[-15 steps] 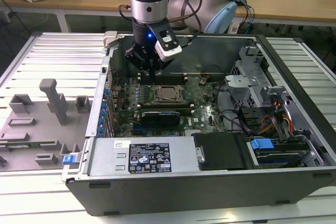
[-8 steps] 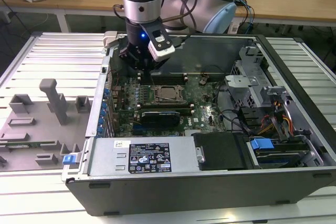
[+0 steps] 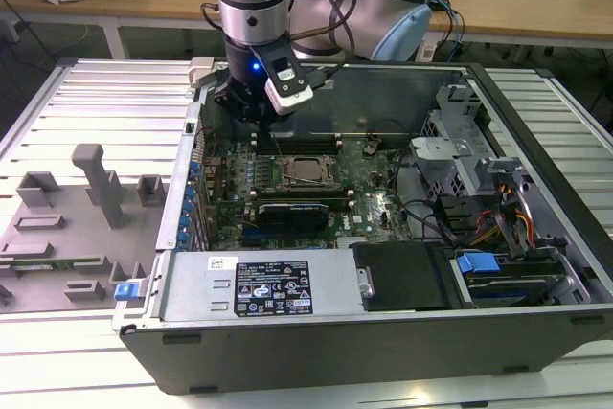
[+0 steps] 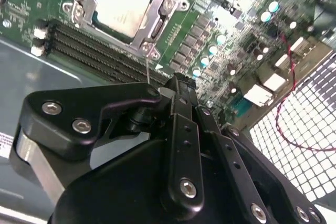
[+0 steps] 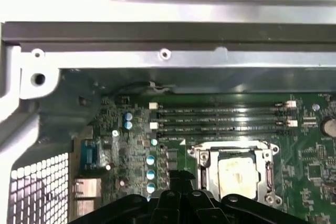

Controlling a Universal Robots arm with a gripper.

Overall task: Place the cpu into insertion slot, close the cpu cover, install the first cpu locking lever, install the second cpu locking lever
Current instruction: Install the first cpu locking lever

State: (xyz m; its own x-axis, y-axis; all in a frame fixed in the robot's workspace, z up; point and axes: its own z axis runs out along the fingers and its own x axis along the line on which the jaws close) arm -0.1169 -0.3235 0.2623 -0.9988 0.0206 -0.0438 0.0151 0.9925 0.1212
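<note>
The cpu [image 3: 308,170] [image 4: 122,6] [image 5: 236,176] lies flat in the insertion slot [image 3: 293,177] on the green motherboard, its silvery top showing. The cpu cover [image 4: 157,24] [image 5: 203,174] is down around it as a metal frame. A thin locking lever [image 4: 148,69] stands up from a socket corner toward my fingertips; I cannot tell if it touches them. My gripper [image 3: 251,114] [image 4: 177,83] [image 5: 181,176] hovers above the board beside the socket, toward the exterior view's left and the case's back wall. Its fingers are shut together with nothing seen between them.
Long black memory slots [image 5: 220,119] [image 4: 94,51] run beside the socket. The case's metal walls [image 5: 157,61] surround the board. A power supply [image 3: 268,284] sits at the front, a drive cage [image 3: 479,179] with cables at the exterior view's right, and a grey fixture tray [image 3: 86,208] outside on the left.
</note>
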